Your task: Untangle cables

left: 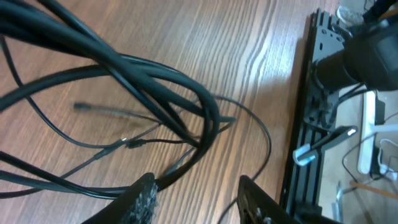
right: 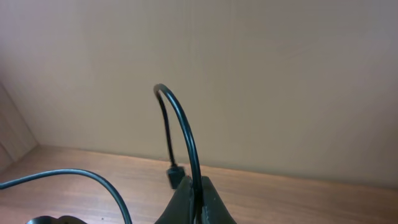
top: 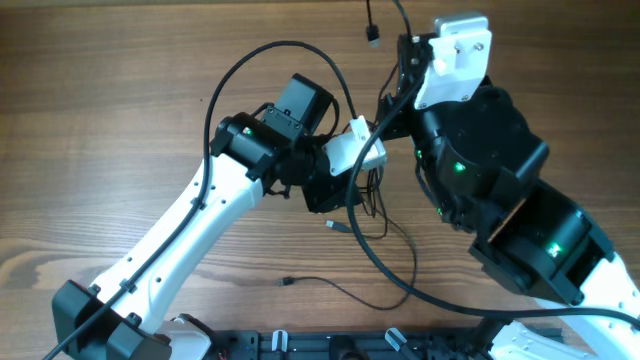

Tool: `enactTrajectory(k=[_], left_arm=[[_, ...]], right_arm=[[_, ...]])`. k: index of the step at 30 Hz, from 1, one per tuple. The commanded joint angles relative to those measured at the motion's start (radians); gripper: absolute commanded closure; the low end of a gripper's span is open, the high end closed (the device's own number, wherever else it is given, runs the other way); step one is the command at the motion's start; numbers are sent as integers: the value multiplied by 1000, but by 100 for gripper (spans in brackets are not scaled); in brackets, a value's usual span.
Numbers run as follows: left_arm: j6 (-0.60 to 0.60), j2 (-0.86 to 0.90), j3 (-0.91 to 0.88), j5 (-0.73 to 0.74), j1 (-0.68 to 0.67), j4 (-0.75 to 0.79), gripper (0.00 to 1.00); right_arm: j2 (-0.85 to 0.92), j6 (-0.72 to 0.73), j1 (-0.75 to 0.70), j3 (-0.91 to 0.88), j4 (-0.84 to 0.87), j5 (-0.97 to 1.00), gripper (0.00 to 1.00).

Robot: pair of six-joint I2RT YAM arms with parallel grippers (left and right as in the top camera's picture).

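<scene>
Clamping one cable (right: 184, 127), your right claw (right: 194, 184) had its fingers pressed together near the bench's (top: 100, 80) far edge, the cord arching up and its plug (right: 173, 175) dangling. Your left claw (left: 196, 190) stood fingers-apart over the tangled cables (left: 163, 142) mid-bench. One loose end (top: 286, 282) lay toward the near edge.

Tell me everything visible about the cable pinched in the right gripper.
The cable is a thin, smooth black cord that looks rubber-coated. It rises from between the shut fingers of the right gripper, arches over in a tight hoop and drops back down. It ends in a small dark plug that hangs close beside the fingers, above the wooden table. Whether the plug brushes the fingers cannot be told. Where the cord runs below the grip is hidden.
</scene>
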Motion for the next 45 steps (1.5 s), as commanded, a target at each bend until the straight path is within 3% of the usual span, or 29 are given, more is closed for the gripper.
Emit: enactTrajectory(k=[1, 17, 25, 41, 43, 45], left_arm=[[-15, 3, 8, 19, -3, 28, 54], [-19, 4, 8, 32, -4, 76, 46], [-58, 4, 8, 125, -5, 132, 46], [-98, 4, 8, 125, -116, 243, 46], [-100, 4, 8, 124, -124, 256, 50], [-101, 4, 8, 124, -127, 262, 66]], right_arm=[[-63, -11, -1, 3, 17, -9, 96], [-185, 1, -1, 2, 11, -145, 96], [-185, 0, -1, 2, -11, -148, 96], [-167, 2, -1, 2, -28, -171, 96], [-168, 1, -1, 2, -29, -171, 96], [-170, 0, -1, 2, -29, -171, 96]])
